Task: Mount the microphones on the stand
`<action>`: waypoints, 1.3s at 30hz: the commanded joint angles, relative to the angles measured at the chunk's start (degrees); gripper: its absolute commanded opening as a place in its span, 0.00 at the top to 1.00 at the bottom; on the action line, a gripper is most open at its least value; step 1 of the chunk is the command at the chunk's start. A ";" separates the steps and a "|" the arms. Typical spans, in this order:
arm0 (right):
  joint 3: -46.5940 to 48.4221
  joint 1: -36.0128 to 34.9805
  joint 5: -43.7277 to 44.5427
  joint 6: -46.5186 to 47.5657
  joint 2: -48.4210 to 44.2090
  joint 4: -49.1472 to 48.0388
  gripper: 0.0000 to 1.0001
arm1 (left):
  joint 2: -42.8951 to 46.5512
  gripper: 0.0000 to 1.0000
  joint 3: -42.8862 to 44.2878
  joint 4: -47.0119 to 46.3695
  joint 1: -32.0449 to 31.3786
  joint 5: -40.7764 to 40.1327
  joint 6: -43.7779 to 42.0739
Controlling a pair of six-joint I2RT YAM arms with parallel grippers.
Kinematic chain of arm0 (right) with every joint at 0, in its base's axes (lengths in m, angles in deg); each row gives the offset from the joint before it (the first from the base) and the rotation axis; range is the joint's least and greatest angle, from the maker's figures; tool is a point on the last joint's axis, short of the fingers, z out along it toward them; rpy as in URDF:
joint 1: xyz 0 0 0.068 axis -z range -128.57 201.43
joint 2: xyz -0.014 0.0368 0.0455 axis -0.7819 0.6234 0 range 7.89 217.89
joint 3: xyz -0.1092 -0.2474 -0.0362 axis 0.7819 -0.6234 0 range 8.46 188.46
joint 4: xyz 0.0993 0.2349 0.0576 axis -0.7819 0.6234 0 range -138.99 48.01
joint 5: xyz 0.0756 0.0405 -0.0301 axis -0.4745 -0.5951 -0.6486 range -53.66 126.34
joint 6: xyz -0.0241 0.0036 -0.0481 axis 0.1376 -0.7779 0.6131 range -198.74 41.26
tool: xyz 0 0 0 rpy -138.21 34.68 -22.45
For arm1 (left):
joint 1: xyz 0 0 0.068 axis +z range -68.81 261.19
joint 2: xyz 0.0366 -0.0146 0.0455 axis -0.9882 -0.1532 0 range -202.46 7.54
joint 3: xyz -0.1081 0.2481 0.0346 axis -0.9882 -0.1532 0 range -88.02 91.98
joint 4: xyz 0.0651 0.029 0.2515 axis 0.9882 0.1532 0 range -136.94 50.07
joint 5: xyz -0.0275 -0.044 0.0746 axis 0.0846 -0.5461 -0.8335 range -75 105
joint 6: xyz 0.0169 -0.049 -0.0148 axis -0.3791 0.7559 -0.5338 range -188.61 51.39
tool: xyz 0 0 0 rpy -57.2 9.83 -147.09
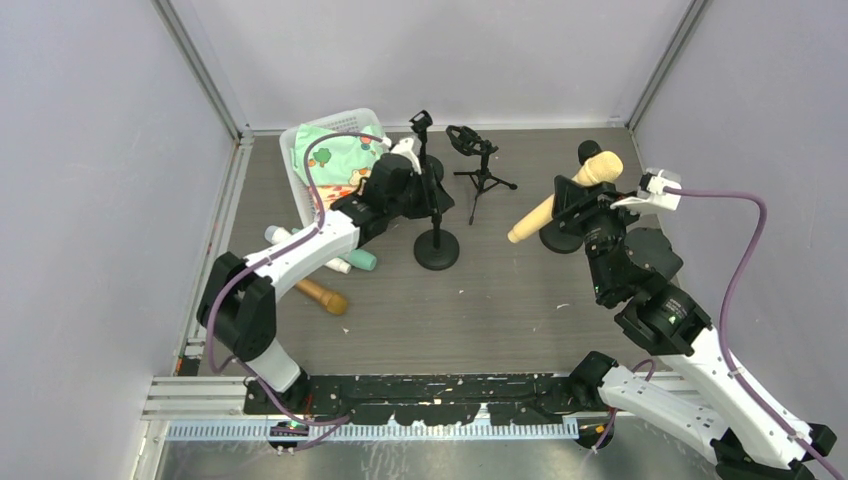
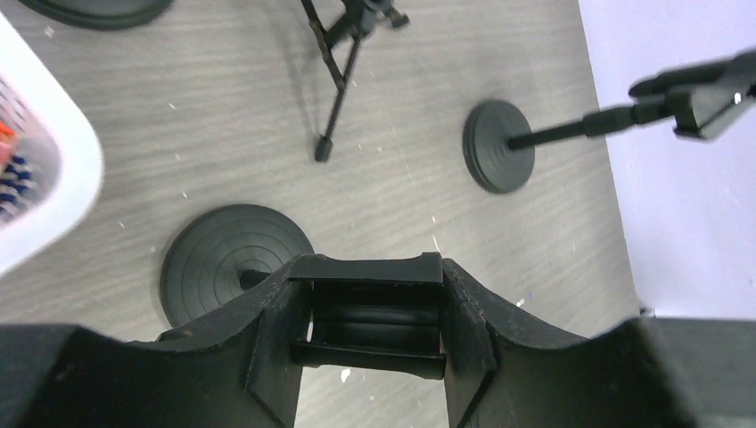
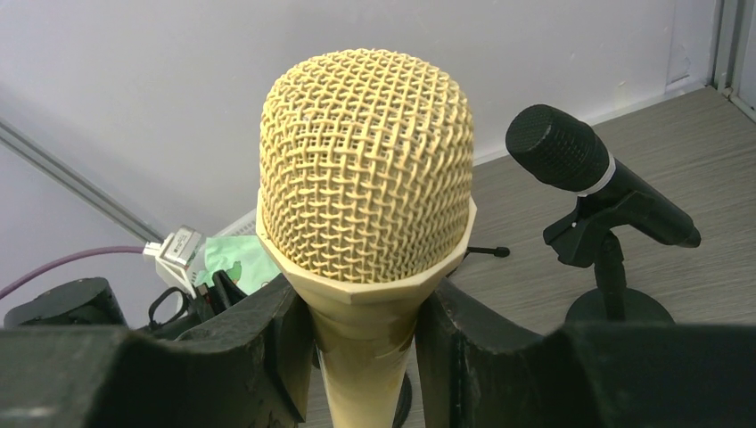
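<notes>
My right gripper point(image 1: 578, 203) point(image 3: 364, 308) is shut on a cream microphone point(image 1: 533, 219) point(image 3: 365, 169), held tilted above the table with its mesh head up. A black microphone point(image 1: 588, 152) point(image 3: 584, 169) sits clipped in a round-base stand point(image 3: 615, 308) just behind it. My left gripper point(image 1: 412, 188) point(image 2: 374, 272) is shut on the black clip point(image 2: 374, 316) of a stand whose round base point(image 2: 223, 263) lies below it. Another round-base stand point(image 1: 437, 248) point(image 2: 497, 158) with an empty clip point(image 1: 421, 122) stands beside it.
A small tripod stand point(image 1: 481, 170) point(image 2: 337, 71) stands at the back centre. A white basket point(image 1: 296, 165) with a green cloth is at the back left. A white microphone, a teal microphone point(image 1: 352, 260) and a brown microphone point(image 1: 322, 296) lie on the table at the left.
</notes>
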 commanded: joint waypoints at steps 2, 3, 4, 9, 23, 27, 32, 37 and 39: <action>0.65 0.15 -0.13 -0.03 0.31 -2.06 0.99 | 5.21 0.86 -1.44 1.62 -1.71 1.88 -2.99; 0.60 0.11 -0.25 -0.06 0.33 -2.05 0.99 | 5.65 0.81 -2.00 1.85 -1.74 1.17 -4.38; 0.56 0.14 -0.39 -0.18 0.33 -2.10 0.99 | 5.94 0.73 -2.51 1.88 -1.70 0.87 -5.48; 0.05 0.11 -1.42 0.02 0.31 -2.92 0.99 | 7.31 0.36 -6.02 -2.40 -1.71 1.86 -9.18; -0.84 0.10 -6.64 1.55 0.47 -5.14 0.99 | 15.06 0.00 -25.72 -33.73 -4.20 -0.11 -20.23; -1.47 0.16 -8.33 3.02 0.69 -6.12 0.99 | 12.49 0.00 -32.73 -48.80 -7.58 -5.25 -25.33; -3.54 0.15 -9.37 3.86 -0.07 -8.71 0.99 | 4.73 0.07 -36.21 -67.21 -9.64 -8.22 -28.68; -4.40 0.16 -9.88 3.80 -0.65 -8.59 0.99 | -1.88 0.20 -34.36 -74.62 -10.60 -12.94 -30.01; -4.60 0.12 -9.95 3.87 -0.95 -8.52 0.99 | -3.86 0.24 -33.69 -76.23 -10.66 -14.77 -30.05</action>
